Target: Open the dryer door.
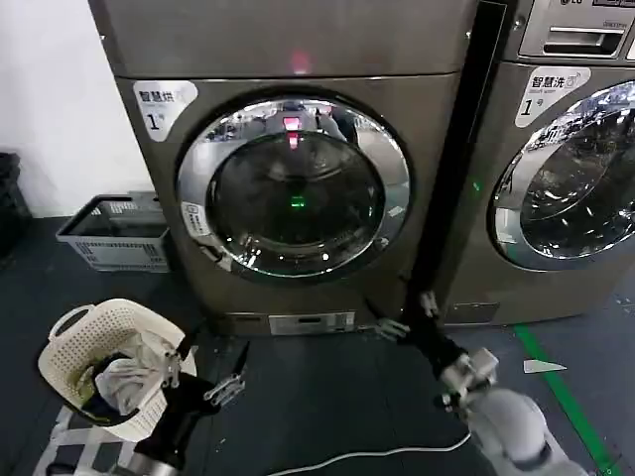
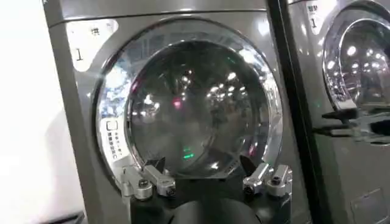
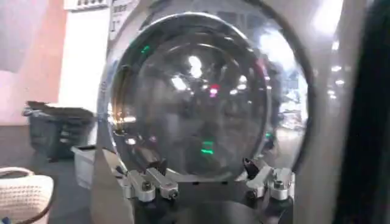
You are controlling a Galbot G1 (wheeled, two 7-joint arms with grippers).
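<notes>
The dryer door [image 1: 295,188] is a round porthole with a wide chrome ring around dark glass. It sits shut and flush in the front of the left machine. My left gripper [image 1: 205,369] hovers open low over the floor, in front of and below the door's left side. My right gripper [image 1: 408,314] is open too, low by the dryer's bottom right corner and apart from the door. In the left wrist view the door [image 2: 189,103] stands beyond the open left gripper [image 2: 201,165]. The right wrist view has the door [image 3: 207,97] close ahead of the open right gripper [image 3: 202,165].
A second machine [image 1: 575,178] with a detergent drawer stands right of the dryer. A white laundry basket [image 1: 62,365] holding clothes sits on the floor at the left, and a grey crate [image 1: 114,233] by the wall. A white cable [image 1: 367,456] and green floor tape [image 1: 556,387] lie near the arms.
</notes>
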